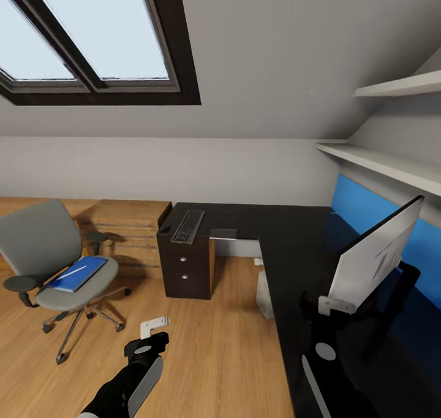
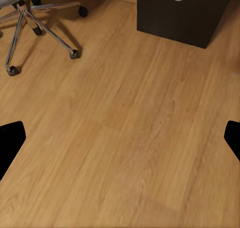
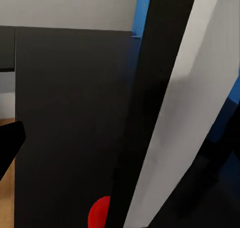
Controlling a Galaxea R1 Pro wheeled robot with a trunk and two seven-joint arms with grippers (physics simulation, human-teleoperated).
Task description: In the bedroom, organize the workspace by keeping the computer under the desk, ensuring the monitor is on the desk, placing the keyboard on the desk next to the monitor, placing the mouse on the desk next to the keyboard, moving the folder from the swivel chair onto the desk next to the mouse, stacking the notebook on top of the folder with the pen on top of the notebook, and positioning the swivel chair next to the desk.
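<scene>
Here there is one swivel chair (image 1: 52, 255) at the left on the wooden floor (image 1: 208, 350), carrying one blue folder (image 1: 78, 273) on its seat with a thin pale stick lying on the folder. One keyboard (image 1: 188, 226) lies on the far left end of the desk (image 1: 288, 246), above two drawers with silver knobs. One monitor (image 1: 375, 255) stands tilted on the right part of the desk, its grey back toward the camera, in front of the blue wall panel (image 1: 367, 212). A pale box, likely the computer (image 1: 264, 292), shows under the desk edge. Two white shelves (image 1: 392, 163) hang at the right, a skylight (image 1: 92, 35) sits in the sloped ceiling, and a wooden dresser (image 1: 122, 225) stands by the far wall.

The left gripper (image 1: 153, 328) hangs over bare floor near the chair; in its wrist view the fingertips (image 2: 11, 140) stand wide apart and hold nothing. The right gripper (image 1: 334, 306) is at the monitor's lower near corner; whether it pinches the monitor I cannot tell.
</scene>
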